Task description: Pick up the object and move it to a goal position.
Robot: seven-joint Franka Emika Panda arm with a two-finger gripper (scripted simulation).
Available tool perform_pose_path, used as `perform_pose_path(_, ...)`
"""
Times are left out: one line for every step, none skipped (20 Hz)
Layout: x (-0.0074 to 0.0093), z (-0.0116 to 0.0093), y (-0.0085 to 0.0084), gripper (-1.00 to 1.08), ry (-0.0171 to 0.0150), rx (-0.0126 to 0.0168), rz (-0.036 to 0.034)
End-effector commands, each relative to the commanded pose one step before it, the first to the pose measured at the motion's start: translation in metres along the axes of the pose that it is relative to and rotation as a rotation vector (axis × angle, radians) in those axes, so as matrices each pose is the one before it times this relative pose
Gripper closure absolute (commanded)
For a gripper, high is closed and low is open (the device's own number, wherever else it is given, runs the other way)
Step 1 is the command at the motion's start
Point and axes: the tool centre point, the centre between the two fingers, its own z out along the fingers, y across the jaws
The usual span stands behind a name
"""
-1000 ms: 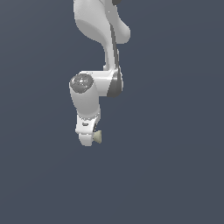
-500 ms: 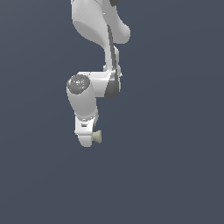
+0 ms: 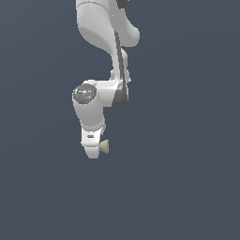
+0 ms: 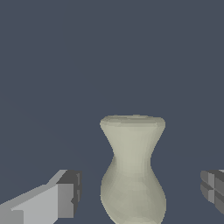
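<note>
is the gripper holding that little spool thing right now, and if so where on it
No, nothing is held. In the wrist view the spool sits between the gripper fingers with clear gaps on both sides, so the gripper is open around it, not yet touching.

Backdrop (image 3: 187, 140): a single flat slate blue-grey field fills both views edge to edge. No seam, horizon or corner separates wall from floor. Surface carries no texture, pattern or cast shadow. Lighting is even and diffuse, with no visible source. Tone appears identical in the wrist view.
</note>
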Motion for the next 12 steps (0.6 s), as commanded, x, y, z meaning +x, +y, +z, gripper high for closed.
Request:
perform_pose_path(0.00040, 0.01325, -0.00090, -0.92, 0.00041, 0.00139, -0.00157)
perform_pose_path(-0.00031, 0.00582, -0.00027, -0.92, 0.00000, 0.00000, 0.00000)
perform_pose_path(0.00035, 0.00501, -0.00012, -0.92, 0.00007, -0.00002, -0.00097)
perform_pose_path(-0.00023, 0.00422, -0.00012, -0.92, 0.00000, 0.00000, 0.00000)
perform_pose_path(0.00025, 0.00340, 0.00004, -0.92, 0.00003, -0.00003, -0.00069)
perform_pose_path(-0.00016, 0.00262, 0.00010, -0.92, 0.00000, 0.00000, 0.00000)
perform_pose_path(-0.00012, 0.00182, 0.00023, -0.92, 0.00000, 0.00000, 0.00000)
perform_pose_path(-0.00008, 0.00102, 0.00036, -0.92, 0.00000, 0.00000, 0.00000)
perform_pose_path(-0.00004, 0.00026, 0.00041, -0.92, 0.00000, 0.00000, 0.00000)
perform_pose_path(-0.00001, -0.00005, 0.00018, -0.92, 0.00000, 0.00000, 0.00000)
perform_pose_path(0.00000, 0.00000, 0.00000, 1.08, 0.00000, 0.00000, 0.00000)
perform_pose_path(0.00000, 0.00000, 0.00000, 1.08, 0.00000, 0.00000, 0.00000)
